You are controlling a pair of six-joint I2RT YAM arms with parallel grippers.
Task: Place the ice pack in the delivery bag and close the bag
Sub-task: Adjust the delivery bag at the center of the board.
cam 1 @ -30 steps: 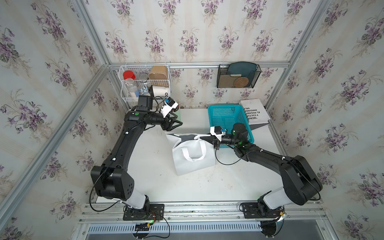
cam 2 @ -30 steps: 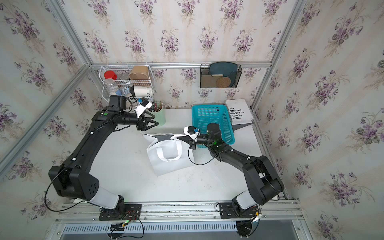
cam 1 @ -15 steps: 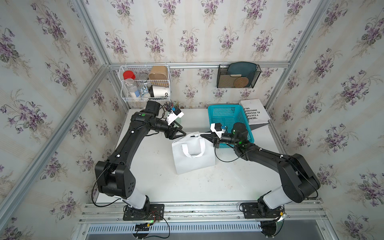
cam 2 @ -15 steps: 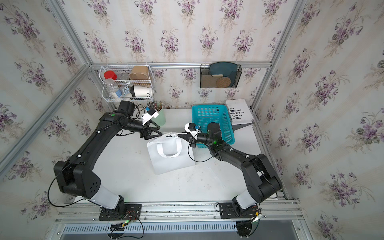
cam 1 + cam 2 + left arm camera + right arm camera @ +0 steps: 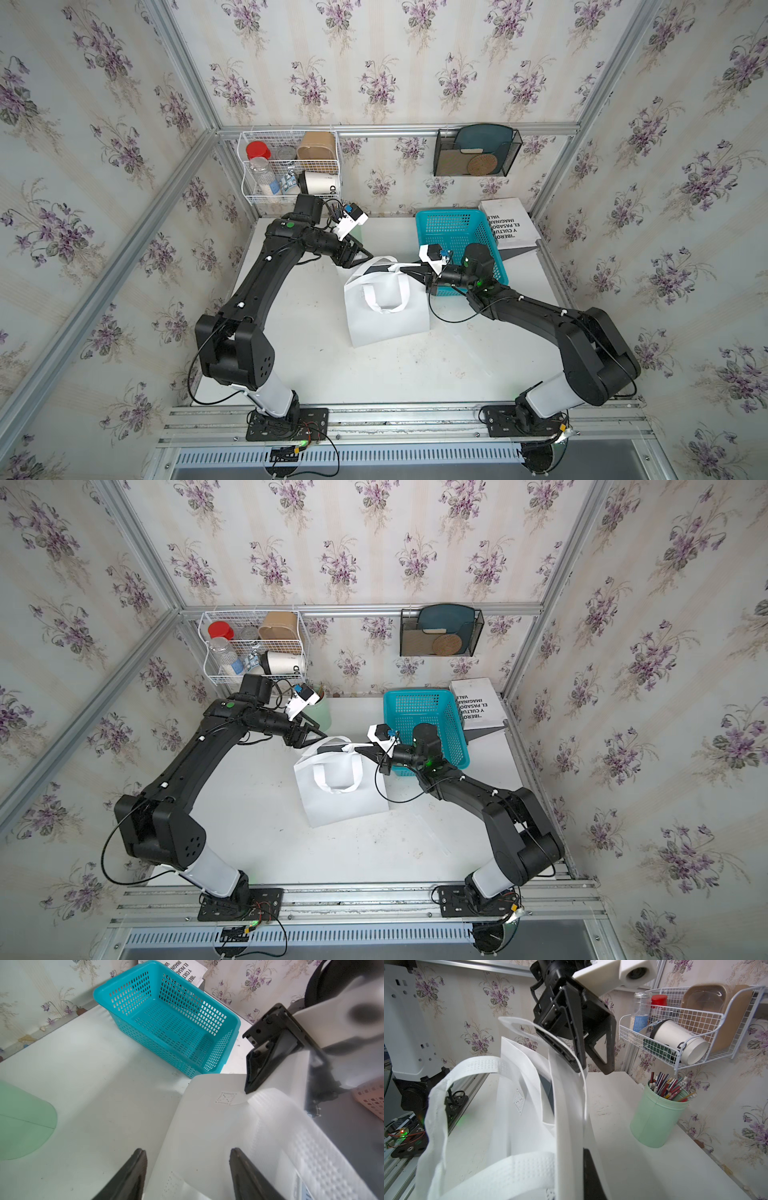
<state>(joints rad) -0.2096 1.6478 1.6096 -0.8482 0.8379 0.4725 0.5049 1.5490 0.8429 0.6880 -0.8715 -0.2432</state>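
Table (image 5: 316, 374) is white and scuffed, and both my arms reach in over it toward the middle. Delivery bag (image 5: 386, 328) stands upright at table centre, its white side facing the camera in both top views and its mouth up. It sits between my two grippers, just beside the near corner of the turquoise basket (image 5: 449, 228). I can't tell whether bag and basket touch.

The basket sits at the back right, with a white book (image 5: 509, 220) propped at its far side. A white wire rack (image 5: 266, 198) hangs on the back wall to the left, with a paper cup (image 5: 318, 183) lying on its side in it. In a top view, a green pencil cup (image 5: 323, 712) stands on the table below the rack, behind my left wrist.

One bag handle (image 5: 384, 293) droops flat over the front face. The other handle loop (image 5: 517, 1022) rises against my left gripper.

Right gripper (image 5: 409, 271) has its jaws pressed together, pinching the bag's top rim on the basket side. Left gripper (image 5: 187, 1150) has its jaws spread wide at the opposite rim, with white bag fabric between the fingers (image 5: 133, 1174). I can't tell whether they touch it.

The bag interior is mostly hidden, so I can't tell where the ice pack is.
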